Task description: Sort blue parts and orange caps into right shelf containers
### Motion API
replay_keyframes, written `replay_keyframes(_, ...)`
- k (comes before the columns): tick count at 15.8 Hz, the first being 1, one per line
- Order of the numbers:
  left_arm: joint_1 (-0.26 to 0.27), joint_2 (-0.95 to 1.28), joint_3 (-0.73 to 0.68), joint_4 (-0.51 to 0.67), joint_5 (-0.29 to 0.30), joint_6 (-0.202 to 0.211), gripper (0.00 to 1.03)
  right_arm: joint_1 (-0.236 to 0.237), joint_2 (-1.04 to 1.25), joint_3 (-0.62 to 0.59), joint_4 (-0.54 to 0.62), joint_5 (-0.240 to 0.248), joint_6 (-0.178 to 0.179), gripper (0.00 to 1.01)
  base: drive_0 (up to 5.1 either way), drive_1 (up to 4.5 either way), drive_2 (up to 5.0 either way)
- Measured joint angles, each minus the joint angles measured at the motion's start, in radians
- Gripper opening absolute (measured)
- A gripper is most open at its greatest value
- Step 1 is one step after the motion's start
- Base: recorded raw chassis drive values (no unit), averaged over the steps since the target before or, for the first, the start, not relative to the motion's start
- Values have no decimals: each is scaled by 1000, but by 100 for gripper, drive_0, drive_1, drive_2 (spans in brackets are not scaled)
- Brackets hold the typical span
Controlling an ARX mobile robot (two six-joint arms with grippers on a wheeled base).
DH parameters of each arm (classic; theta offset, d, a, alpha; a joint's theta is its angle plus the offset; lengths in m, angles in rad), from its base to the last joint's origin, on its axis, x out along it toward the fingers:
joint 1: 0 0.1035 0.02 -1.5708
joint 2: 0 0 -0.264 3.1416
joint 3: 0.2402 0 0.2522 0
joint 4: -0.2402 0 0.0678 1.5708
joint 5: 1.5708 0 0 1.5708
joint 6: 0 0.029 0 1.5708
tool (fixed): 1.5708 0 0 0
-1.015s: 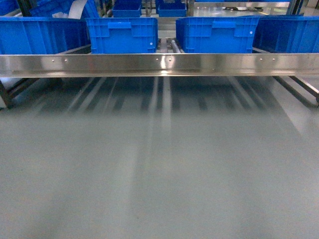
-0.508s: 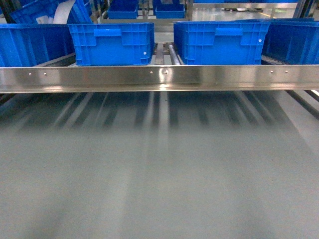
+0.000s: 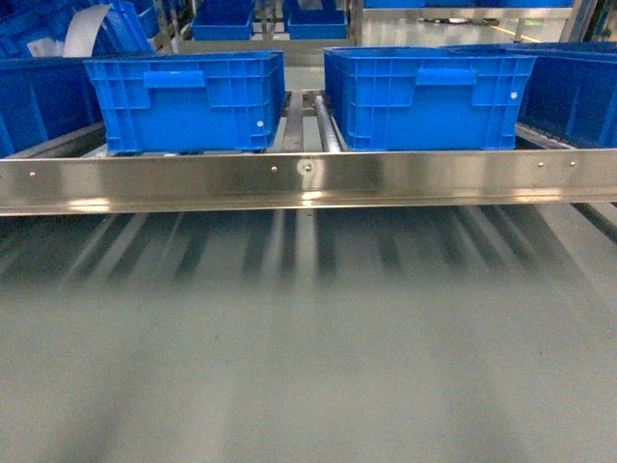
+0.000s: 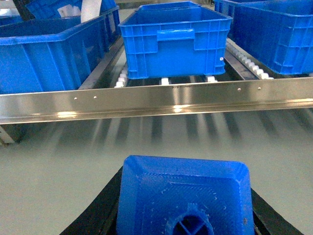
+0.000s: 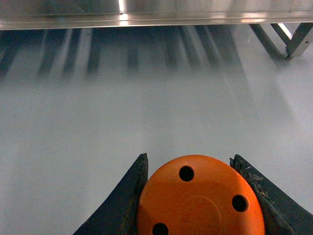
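A blue part (image 4: 183, 196) with a round stud on its face fills the bottom of the left wrist view, and my left gripper (image 4: 183, 215) is shut on it, black fingers at both sides. An orange cap (image 5: 200, 200) with small holes in its flat top sits between the dark fingers of my right gripper (image 5: 198, 205), which is shut on it. Ahead stands the steel shelf (image 3: 308, 178) with two blue containers, one left of middle (image 3: 183, 101) and one right of middle (image 3: 429, 96). Neither gripper shows in the head view.
More blue crates stand at the far left (image 3: 39, 96) and far right (image 3: 578, 92) of the shelf, with others behind. White rollers (image 4: 244, 58) run beside the crate (image 4: 173, 41) in the left wrist view. Grey floor (image 3: 308, 338) lies between me and the shelf rail.
In the head view the shelf rail has dropped lower in the picture and the crates have grown larger and shifted left, as the robot comes closer to the shelf.
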Motion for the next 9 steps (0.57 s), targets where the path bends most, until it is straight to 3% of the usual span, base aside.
replay_keyframes(9, 2, 0, 0, 2, -2, 0, 44, 0, 0, 0, 3, 0, 0, 43, 9, 407, -390)
